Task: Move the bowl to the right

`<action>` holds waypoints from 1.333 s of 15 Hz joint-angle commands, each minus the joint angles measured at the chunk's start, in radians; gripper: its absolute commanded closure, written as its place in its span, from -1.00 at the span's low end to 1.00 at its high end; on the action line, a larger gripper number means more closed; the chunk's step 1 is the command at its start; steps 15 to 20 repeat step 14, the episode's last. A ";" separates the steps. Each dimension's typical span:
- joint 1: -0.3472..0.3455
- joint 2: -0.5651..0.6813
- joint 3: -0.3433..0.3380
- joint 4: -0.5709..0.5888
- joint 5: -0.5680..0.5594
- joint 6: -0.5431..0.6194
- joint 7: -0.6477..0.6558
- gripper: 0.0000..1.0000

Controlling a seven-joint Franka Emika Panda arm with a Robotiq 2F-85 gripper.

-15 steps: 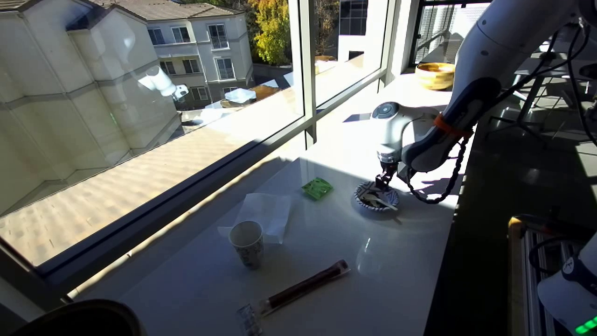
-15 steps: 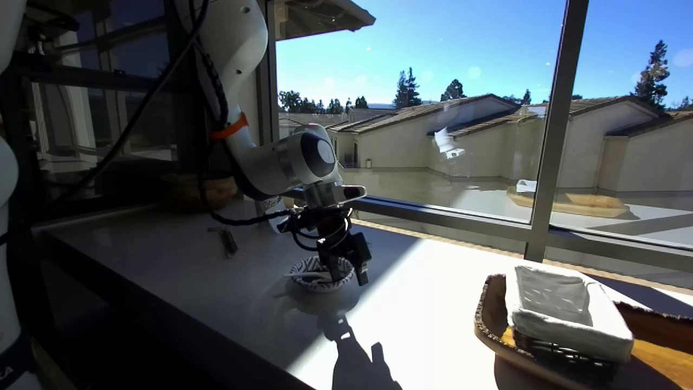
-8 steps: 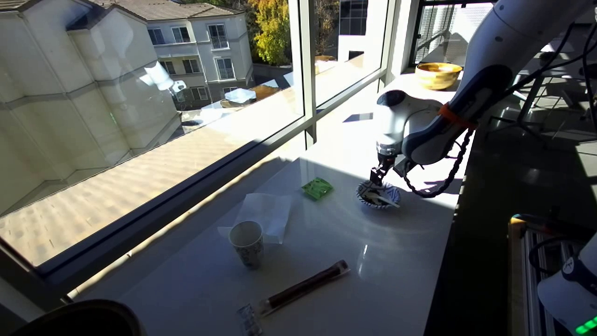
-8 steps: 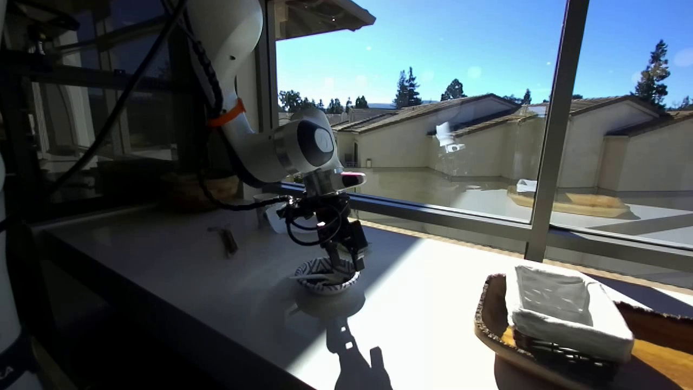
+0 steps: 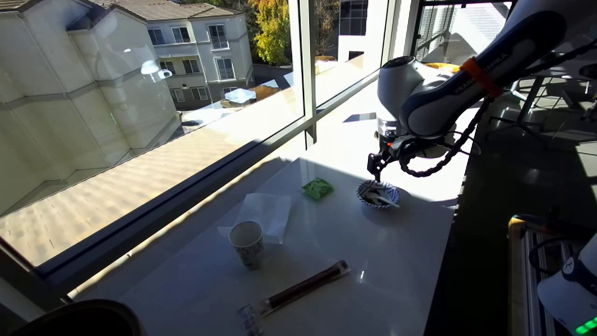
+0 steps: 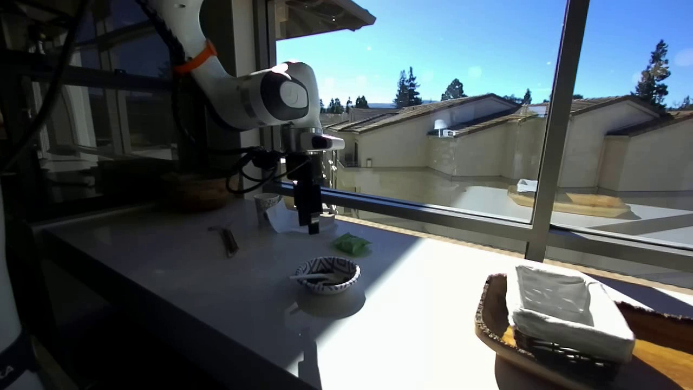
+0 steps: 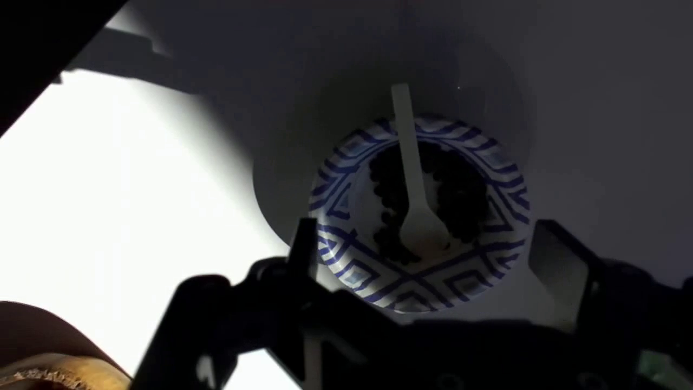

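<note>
The bowl [image 5: 393, 191] is small and round, with a blue and white zigzag pattern, and stands upright on the white table. It also shows in an exterior view [image 6: 326, 287] and in the wrist view [image 7: 417, 287]. It holds dark, lumpy contents and a pale spoon [image 7: 412, 162] whose handle lies over the rim. My gripper [image 7: 425, 230] is open and empty, with its fingers spread wide on both sides of the bowl's near part in the wrist view. In both exterior views the gripper [image 5: 376, 170] [image 6: 312, 222] hangs above the table, apart from the bowl and toward the window side.
A green packet [image 5: 317, 188] lies near the bowl. A white cup [image 5: 248, 247], paper [image 5: 267, 215] and a brown wrapped stick [image 5: 305, 287] lie further along. A wooden tray [image 6: 490, 330] carries a lined basket [image 6: 568, 336]. A wooden bowl [image 6: 197, 192] stands at the back. Windows border the table.
The gripper was down at the bowl's rim; it has risen off it and moved toward the window side. The bowl shifted very slightly early on and has stayed put since.
</note>
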 commanded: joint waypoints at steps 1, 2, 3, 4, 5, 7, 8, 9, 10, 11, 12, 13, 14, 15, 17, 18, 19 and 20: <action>-0.062 -0.174 0.058 -0.050 -0.077 -0.152 0.151 -1.00; -0.075 -0.202 0.079 -0.043 -0.097 -0.206 0.178 -1.00; -0.085 -0.226 0.106 -0.029 -0.135 -0.267 0.201 -1.00; -0.092 -0.244 0.134 -0.015 -0.166 -0.329 0.216 -1.00; -0.096 -0.261 0.157 -0.005 -0.187 -0.384 0.215 -1.00; -0.086 -0.294 0.177 -0.009 -0.214 -0.393 0.111 -1.00; -0.102 -0.258 0.173 0.009 -0.179 -0.383 0.157 -1.00; -0.100 -0.272 0.185 0.008 -0.184 -0.383 0.139 -1.00; -0.099 -0.281 0.191 0.008 -0.186 -0.383 0.128 -1.00; -0.099 -0.283 0.192 0.007 -0.188 -0.383 0.123 -1.00; -0.100 -0.283 0.192 0.007 -0.190 -0.383 0.121 -1.00; -0.100 -0.283 0.191 0.006 -0.192 -0.383 0.119 -1.00; -0.100 -0.282 0.191 0.005 -0.193 -0.383 0.118 -1.00; -0.100 -0.282 0.191 0.005 -0.193 -0.383 0.118 -1.00; -0.100 -0.282 0.191 0.005 -0.193 -0.383 0.118 -1.00; -0.100 -0.282 0.191 0.005 -0.193 -0.383 0.118 -1.00; -0.100 -0.282 0.191 0.005 -0.193 -0.383 0.118 -1.00; -0.100 -0.282 0.191 0.005 -0.193 -0.383 0.118 -1.00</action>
